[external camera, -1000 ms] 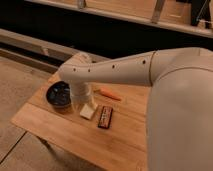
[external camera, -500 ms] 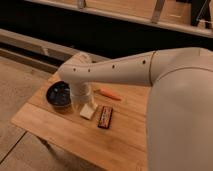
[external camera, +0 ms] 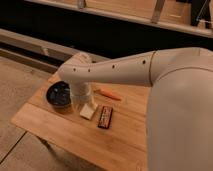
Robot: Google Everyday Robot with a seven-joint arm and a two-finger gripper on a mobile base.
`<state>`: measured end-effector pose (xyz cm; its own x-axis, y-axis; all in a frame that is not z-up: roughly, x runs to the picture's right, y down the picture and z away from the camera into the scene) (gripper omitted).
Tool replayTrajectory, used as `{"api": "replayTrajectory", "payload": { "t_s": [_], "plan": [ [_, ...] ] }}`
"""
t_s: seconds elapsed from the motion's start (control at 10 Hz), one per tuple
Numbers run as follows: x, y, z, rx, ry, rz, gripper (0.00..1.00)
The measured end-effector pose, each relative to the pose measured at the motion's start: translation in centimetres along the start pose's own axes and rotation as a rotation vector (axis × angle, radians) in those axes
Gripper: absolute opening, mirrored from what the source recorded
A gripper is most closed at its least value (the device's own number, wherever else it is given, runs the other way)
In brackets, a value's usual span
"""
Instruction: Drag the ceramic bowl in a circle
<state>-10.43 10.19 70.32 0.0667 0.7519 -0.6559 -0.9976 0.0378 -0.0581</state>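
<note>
The ceramic bowl [external camera: 58, 94] is round, shallow and dark blue-black, and sits on the left part of the wooden table [external camera: 60, 132]. My white arm reaches in from the right and bends down just right of the bowl. The gripper [external camera: 78, 104] hangs at the end of the wrist beside the bowl's right rim, mostly hidden by the wrist. A pale block [external camera: 88, 111] and a small dark rectangular box [external camera: 105, 117] lie just right of the gripper.
An orange carrot-like object [external camera: 109, 94] lies behind the box. The table's left edge is near the bowl. A low ledge and dark wall run behind the table. My large white arm body fills the right side.
</note>
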Motion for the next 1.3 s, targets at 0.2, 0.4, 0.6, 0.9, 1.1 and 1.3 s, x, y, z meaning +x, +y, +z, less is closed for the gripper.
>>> {"api": "replayTrajectory", "payload": {
  "t_s": [0.2, 0.4, 0.6, 0.9, 1.1, 1.3],
  "plan": [
    [0.0, 0.0, 0.0, 0.000, 0.000, 0.000, 0.65],
    [0.0, 0.0, 0.0, 0.000, 0.001, 0.000, 0.65],
    [0.0, 0.0, 0.0, 0.000, 0.001, 0.000, 0.65],
    [0.0, 0.0, 0.0, -0.003, 0.002, 0.004, 0.65],
    [-1.3, 0.0, 0.2, -0.050, 0.017, 0.082, 0.65],
    [-3.5, -0.2, 0.5, -0.086, 0.024, 0.129, 0.65]
  ]
}}
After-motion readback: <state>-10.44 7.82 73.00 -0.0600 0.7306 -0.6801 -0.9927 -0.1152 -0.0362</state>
